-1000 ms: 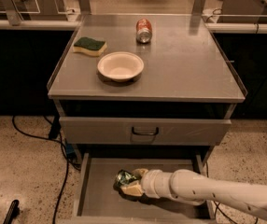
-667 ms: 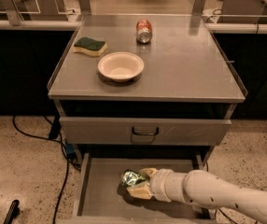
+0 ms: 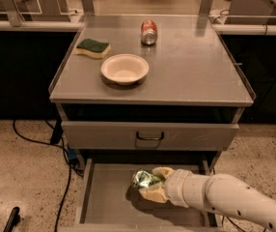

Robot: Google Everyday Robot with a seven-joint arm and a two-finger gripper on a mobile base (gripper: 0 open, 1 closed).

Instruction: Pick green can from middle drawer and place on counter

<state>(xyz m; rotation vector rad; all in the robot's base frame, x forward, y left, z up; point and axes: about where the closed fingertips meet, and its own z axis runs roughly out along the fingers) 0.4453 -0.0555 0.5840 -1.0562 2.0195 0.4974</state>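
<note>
The green can (image 3: 143,178) is small, dark green with silvery glints, and sits between the fingers of my gripper (image 3: 150,184). The gripper is shut on it and holds it a little above the grey floor of the open middle drawer (image 3: 106,202). My white arm reaches in from the lower right. The counter (image 3: 191,71) is the broad grey steel top above, with a thin raised rim.
On the counter are a white bowl (image 3: 124,68), a green-and-yellow sponge (image 3: 93,47) and a red-and-silver can (image 3: 149,32) lying at the back. A shut drawer front with a black handle (image 3: 149,137) overhangs the open drawer. Black cables (image 3: 36,139) lie on the floor at left.
The gripper has lifted the green can slightly off the drawer floor and drawn it a little to the right.
</note>
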